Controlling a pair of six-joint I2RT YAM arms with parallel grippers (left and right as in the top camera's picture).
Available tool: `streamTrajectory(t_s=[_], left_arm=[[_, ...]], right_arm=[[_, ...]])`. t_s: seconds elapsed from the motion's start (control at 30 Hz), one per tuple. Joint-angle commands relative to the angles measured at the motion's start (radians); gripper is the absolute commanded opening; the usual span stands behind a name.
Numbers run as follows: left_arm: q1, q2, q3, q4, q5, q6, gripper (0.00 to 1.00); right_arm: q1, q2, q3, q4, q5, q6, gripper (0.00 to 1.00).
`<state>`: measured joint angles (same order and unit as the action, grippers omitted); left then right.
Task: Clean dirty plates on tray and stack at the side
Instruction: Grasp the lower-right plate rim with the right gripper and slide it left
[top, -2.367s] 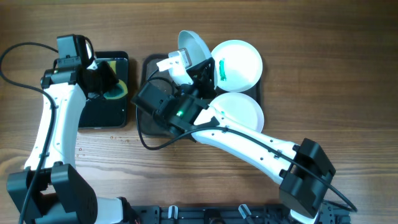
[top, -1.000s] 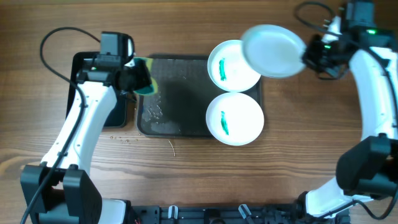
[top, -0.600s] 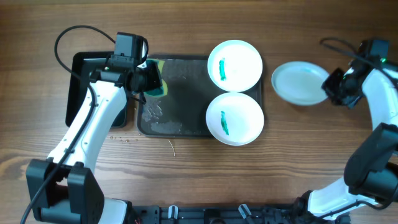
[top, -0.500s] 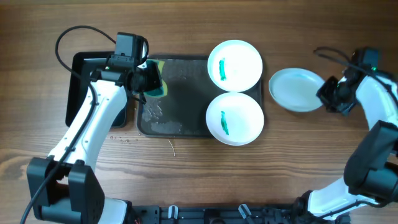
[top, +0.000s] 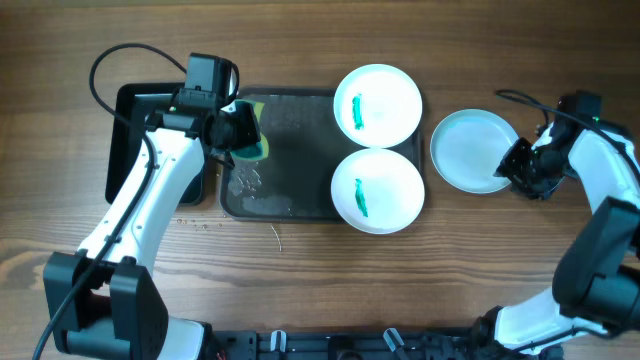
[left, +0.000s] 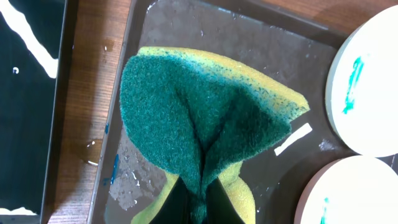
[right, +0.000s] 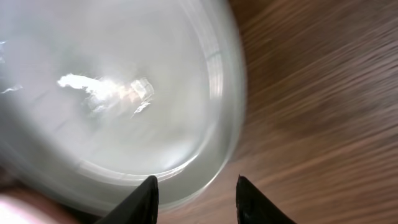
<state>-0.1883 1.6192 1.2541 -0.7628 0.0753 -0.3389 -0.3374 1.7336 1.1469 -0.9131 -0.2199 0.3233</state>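
Two white plates with teal smears lie on the dark grey tray (top: 290, 170), one at the back right (top: 378, 104) and one at the front right (top: 378, 190). A third plate (top: 465, 150), plain white, lies on the table right of the tray. My right gripper (top: 518, 168) is at its right rim, jaws open, with the rim between the fingers (right: 196, 193). The plate fills the left part of the right wrist view (right: 124, 93). My left gripper (top: 235, 130) is shut on a folded green-and-yellow sponge (left: 199, 118) over the tray's wet back left corner (left: 249, 50).
A smaller glossy black container (top: 135, 110) stands left of the tray and also shows in the left wrist view (left: 25, 93). Water droplets lie on the tray's left part and on the wood in front of the container.
My right arm carried the plain plate from the tray out to the right and lowered it onto the table. My left arm brought the sponge from the black container to the tray's corner.
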Motion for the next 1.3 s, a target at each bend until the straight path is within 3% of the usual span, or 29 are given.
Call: streamTrajectory(t_s=[0.0, 0.3, 0.53, 0.83, 1.0, 1.27], left_arm=[[-0.004, 0.013, 0.004, -0.011, -0.01, -0.013, 0.04], [-0.004, 0.019, 0.05, -0.092, -0.017, -0.014, 0.04], [-0.003, 0.024, 0.117, -0.203, -0.044, -0.014, 0.04], [-0.003, 0.032, 0.117, -0.195, -0.044, -0.013, 0.04], [-0.003, 0.032, 0.117, -0.185, -0.044, -0.013, 0.04], [-0.003, 0.032, 0.117, -0.185, -0.044, -0.013, 0.04]], right_arm=[[0.058, -0.154, 0.054, -0.041, -0.178, -0.098, 0.44], [0.317, -0.175, 0.013, -0.107, -0.148, -0.129, 0.45], [0.492, -0.114, -0.048, -0.081, 0.027, 0.024, 0.44], [0.531, -0.067, -0.143, 0.018, 0.108, 0.092, 0.41], [0.531, -0.067, -0.221, 0.198, 0.05, -0.01, 0.29], [0.531, -0.067, -0.224, 0.232, 0.047, -0.01, 0.05]])
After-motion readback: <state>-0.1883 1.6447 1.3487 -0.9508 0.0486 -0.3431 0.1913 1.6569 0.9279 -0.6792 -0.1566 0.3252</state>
